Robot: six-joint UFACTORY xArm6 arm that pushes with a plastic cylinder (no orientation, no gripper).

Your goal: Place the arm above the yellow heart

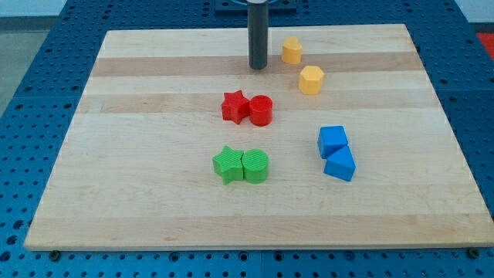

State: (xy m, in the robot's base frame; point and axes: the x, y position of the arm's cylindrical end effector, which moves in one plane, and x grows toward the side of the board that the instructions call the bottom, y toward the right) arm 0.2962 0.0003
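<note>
The yellow heart lies near the view's top, right of centre. A yellow hexagon lies just below and to the right of it. My tip rests on the board to the left of the yellow heart, a short gap away, and slightly lower in the view. The dark rod rises from it to the view's top edge.
A red star touches a red cylinder in the middle of the wooden board. A green star touches a green cylinder below them. A blue cube and a blue triangular block lie at the right.
</note>
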